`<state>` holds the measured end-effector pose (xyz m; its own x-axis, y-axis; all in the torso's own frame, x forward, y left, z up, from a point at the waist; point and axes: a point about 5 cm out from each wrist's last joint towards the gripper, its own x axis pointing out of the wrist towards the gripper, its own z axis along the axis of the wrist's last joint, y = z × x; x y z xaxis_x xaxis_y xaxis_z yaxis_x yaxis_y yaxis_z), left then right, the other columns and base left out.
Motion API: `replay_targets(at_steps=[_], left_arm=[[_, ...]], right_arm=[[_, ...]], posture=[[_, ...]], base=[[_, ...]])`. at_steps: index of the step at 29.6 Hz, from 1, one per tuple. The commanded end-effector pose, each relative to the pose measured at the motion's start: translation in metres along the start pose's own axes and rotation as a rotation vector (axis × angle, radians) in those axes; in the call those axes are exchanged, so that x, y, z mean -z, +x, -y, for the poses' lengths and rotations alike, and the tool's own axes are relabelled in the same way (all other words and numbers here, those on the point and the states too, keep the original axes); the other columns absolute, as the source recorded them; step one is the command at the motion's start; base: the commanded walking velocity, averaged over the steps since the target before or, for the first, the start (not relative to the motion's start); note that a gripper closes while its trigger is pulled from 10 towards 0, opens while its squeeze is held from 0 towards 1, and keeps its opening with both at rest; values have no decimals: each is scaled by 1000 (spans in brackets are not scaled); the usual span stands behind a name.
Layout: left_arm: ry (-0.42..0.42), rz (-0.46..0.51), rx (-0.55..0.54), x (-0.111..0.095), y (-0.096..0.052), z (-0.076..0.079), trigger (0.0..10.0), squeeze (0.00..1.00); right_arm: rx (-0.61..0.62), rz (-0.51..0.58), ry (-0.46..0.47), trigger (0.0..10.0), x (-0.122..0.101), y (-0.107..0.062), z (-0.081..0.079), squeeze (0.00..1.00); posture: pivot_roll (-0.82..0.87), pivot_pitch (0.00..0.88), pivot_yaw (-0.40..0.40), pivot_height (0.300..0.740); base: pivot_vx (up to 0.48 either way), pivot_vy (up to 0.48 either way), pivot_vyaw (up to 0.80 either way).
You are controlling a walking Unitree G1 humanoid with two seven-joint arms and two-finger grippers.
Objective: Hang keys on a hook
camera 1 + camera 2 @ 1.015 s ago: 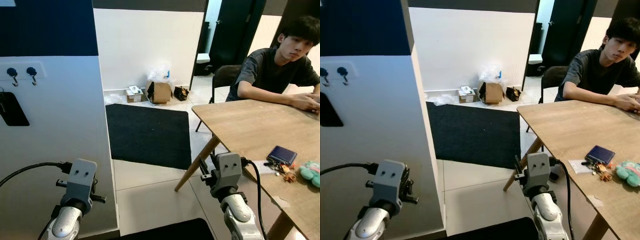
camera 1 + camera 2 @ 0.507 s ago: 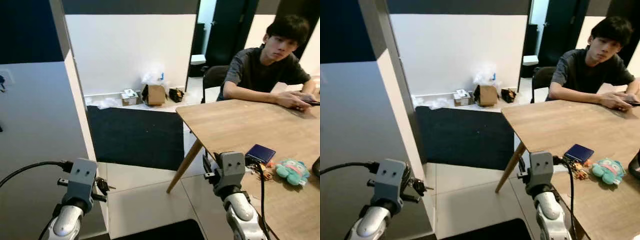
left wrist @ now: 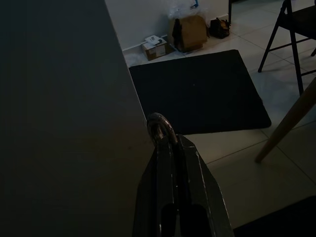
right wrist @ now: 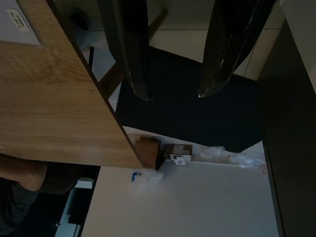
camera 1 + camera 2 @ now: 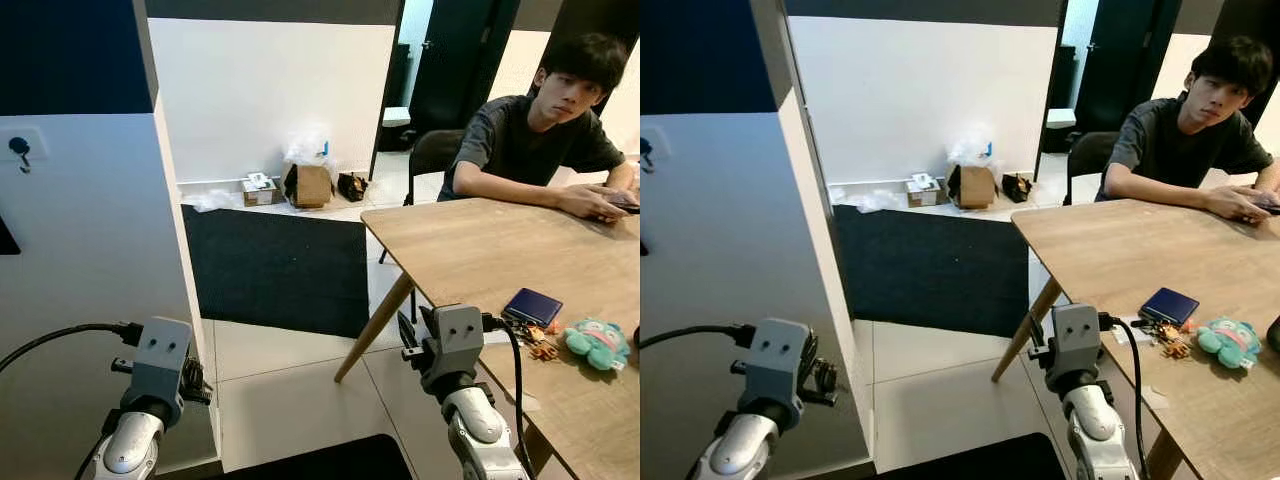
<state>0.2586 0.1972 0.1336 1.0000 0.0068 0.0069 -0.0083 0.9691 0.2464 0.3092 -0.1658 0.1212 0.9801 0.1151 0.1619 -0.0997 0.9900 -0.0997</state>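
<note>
Hook (image 5: 18, 148) sits high on the white wall panel (image 5: 90, 250) at far left, nothing hanging on it. Left hand (image 3: 165, 136) is low beside that panel's edge, fingers pressed together with a small metal ring or loop poking out at the tips; this is the ring of the keys. Right hand (image 4: 173, 91) hovers at the near edge of the counter (image 5: 480, 250), fingers spread wide, nothing between them. Further right on the counter, there is a small cluster with orange bits, touching the near side of a dark blue wallet (image 5: 532, 305), with a teal plush toy (image 5: 595, 343) just beside. A person (image 5: 545, 130) sits at the far side, arms resting on the wood. Handling judgement: bunch is light, rigid pieces on a loose ring, so it will swing and jingle as the left hand moves, and metal is slick against the pads. Best pinch is on the ring itself, leaving the loop open to slip over the hook; grabbing a key blade would let the ring flop.
</note>
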Motion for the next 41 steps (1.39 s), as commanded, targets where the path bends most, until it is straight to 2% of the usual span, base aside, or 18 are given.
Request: replay_targets(at_steps=[1, 5, 36, 41], left_arm=[[-11, -3, -16, 0, -1, -2, 10000, 0], [-13, -5, -20, 0, -1, -3, 10000, 0], [-22, -6, -28, 0, -3, -3, 10000, 0], [-26, 8, -21, -1, -5, -3, 10000, 0]], right_arm=[[2, -24, 8, 10000, 5, -2, 1, 0], [0, -25, 8, 10000, 5, -2, 0, 0], [-18, -30, 4, 10000, 6, -1, -2, 0], [-18, -31, 5, 10000, 6, -1, -2, 0]], posture=[[120, 59, -19, 740], [120, 59, -20, 740], [125, 58, -27, 740], [126, 59, -26, 740]], base=[[0, 0, 0], [0, 142, 0], [0, 480, 0], [0, 120, 0]])
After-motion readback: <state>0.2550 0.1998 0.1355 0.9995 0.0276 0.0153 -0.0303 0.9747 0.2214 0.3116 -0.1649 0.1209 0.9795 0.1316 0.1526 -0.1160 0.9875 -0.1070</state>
